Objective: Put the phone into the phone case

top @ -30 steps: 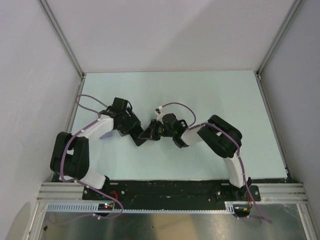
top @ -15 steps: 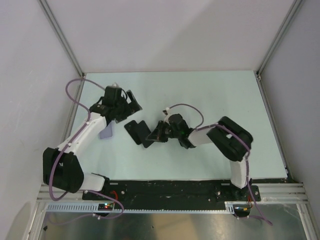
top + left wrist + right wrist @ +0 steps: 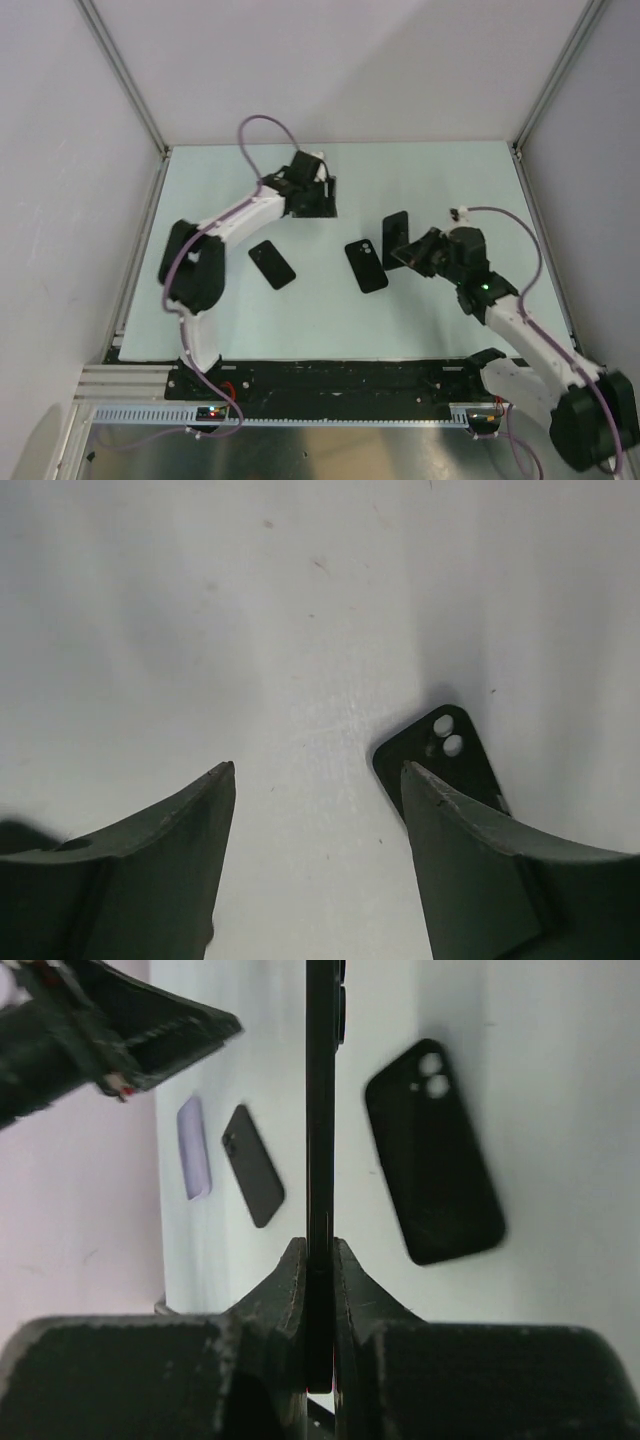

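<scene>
Swung apart since earlier — right hand (image 3: pixel 414 250) pinches slim black phone (image 3: pixel 396 233) edge-on — left hand (image 3: pixel 318 780) stands wide

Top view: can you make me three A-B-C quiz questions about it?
1. Where is the thin black phone?
A. flat on the table
B. in the right pincer
C. in the left pincer

2. How many black slabs lie flat on the table?
A. none
B. five
C. two

3. How is the left pincer?
A. open
B. shut on a slab
C. shut on nothing

Answers:
1 B: the right pincer pinches the phone edge-on.
2 C: two slabs lie between the arms.
3 A: the fingers of the left pincer stand apart with only bare table between them.
</scene>
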Robot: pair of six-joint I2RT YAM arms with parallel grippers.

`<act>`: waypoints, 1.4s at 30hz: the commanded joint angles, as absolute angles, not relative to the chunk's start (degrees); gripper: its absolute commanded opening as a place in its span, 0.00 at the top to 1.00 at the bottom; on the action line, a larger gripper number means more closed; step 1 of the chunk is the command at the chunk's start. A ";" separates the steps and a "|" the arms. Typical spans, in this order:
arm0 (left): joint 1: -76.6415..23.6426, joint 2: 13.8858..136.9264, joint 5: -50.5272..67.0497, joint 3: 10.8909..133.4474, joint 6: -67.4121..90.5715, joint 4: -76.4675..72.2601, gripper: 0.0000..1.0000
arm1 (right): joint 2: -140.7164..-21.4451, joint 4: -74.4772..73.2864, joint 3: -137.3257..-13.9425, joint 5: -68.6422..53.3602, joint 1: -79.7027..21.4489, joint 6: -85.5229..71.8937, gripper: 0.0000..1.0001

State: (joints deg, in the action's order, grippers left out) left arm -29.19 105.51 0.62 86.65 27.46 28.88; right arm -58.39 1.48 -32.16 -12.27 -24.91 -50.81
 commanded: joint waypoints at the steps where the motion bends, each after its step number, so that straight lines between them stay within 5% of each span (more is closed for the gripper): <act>1: -33.86 114.06 2.44 93.38 16.11 29.87 0.30 | -46.95 -15.14 -31.59 -12.11 -17.58 -46.53 1.00; 12: -38.24 123.01 7.15 98.37 8.53 30.04 0.31 | -42.82 -20.46 -31.55 -19.88 -11.06 -43.62 1.00; 27: -40.57 126.14 5.18 98.35 4.92 31.45 0.46 | -50.21 -16.37 -33.81 -25.45 -11.01 -41.16 1.00; 36: -41.47 120.72 -2.04 89.56 10.21 31.46 0.89 | -57.69 -11.68 -35.58 -31.25 -11.40 -39.84 1.00; 42: -41.16 111.46 -6.80 78.53 13.85 31.39 1.00 | -65.75 -8.81 -38.21 -35.36 -16.49 -37.69 1.00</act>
State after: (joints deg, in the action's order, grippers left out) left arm -41.04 118.41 -2.09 84.68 10.66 27.68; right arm -62.39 -15.18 -33.61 -29.47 -13.23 -39.92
